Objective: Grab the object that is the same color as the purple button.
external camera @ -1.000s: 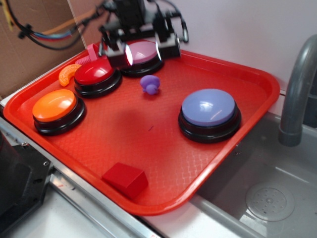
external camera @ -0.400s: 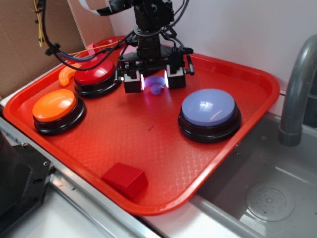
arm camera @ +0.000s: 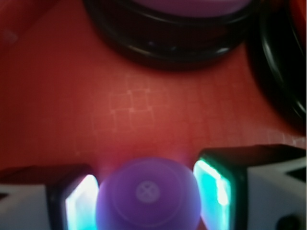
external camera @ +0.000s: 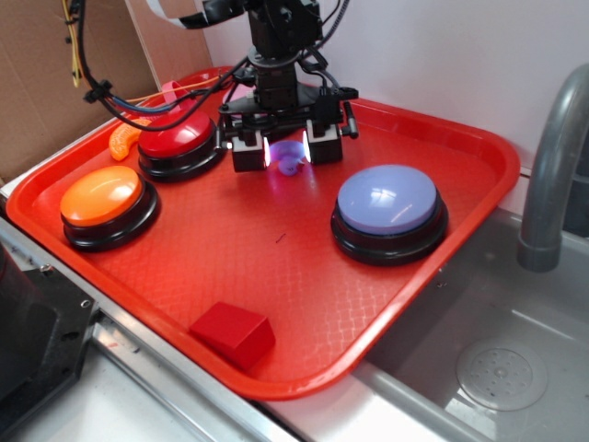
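Observation:
The small violet-purple toy rests on the red tray at the back middle. My gripper stands straight down over it, one lit pad on each side. In the wrist view the toy's rounded top fills the gap between the pads, and both pads look pressed against its sides; the gripper is closed on it. The purple button, a periwinkle dome on a black base, sits to the right, apart from the gripper.
A red button sits just left of the gripper, and an orange button further front-left. The mauve button lies just behind the toy. An orange slice and a pink ridged piece lie at the back left. A red block lies at the front. A grey faucet stands to the right.
The gripper came forward from over the mauve button and dropped around the toy. Since then its fingers have drawn slightly closer onto the toy. The toy has not moved.

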`<state>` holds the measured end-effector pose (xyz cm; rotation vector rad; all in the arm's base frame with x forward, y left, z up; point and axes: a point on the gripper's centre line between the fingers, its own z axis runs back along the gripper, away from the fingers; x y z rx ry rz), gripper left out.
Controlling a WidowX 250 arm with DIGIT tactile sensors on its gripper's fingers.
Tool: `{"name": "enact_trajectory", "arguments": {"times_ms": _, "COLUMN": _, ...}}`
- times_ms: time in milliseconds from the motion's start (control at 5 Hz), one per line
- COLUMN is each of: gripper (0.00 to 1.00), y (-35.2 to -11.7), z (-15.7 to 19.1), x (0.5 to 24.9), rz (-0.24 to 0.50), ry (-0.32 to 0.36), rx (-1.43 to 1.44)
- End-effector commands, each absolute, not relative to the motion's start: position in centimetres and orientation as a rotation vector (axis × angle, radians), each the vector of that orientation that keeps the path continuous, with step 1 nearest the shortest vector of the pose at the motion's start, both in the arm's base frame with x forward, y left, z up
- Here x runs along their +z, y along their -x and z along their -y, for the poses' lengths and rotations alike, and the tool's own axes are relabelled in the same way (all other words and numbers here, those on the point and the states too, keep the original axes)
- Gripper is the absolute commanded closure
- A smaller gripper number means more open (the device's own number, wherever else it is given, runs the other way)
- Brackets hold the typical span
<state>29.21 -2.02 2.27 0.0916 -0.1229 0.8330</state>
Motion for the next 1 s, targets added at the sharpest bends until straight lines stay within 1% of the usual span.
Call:
{"name": "enact_trajectory", "arguments": {"times_ms": 0, "gripper": 1.0, "y": -28.9, "z": 2.5, "x": 11.7, "rz": 0.149, "ry": -0.054, "rx": 0.327}}
{"name": "enact_trajectory", "arguments": {"times_ms": 200, "gripper": 1.0, "y": -26.6, "z": 2.2, "x": 13.5, "rz": 0.106, "ry": 0.051, "rx": 0.172}}
{"name": "enact_trajectory", "arguments": {"times_ms": 400, "gripper": 1.0, "y": -23.6, "z": 2.1, "x": 14.7, "rz": 0.057, "ry": 0.093, "rx": 0.119}}
{"name": "enact_trajectory", "arguments": {"times_ms": 600, "gripper": 1.0, "y": -21.5, "z": 1.7, "x": 15.5, "rz": 0.074, "ry": 0.1, "rx": 0.187}}
{"name": "enact_trajectory", "arguments": {"times_ms": 800, "gripper": 1.0, "y": -21.2, "z": 1.1, "x": 16.3, "rz": 0.08, "ry": 0.062, "rx": 0.252}}
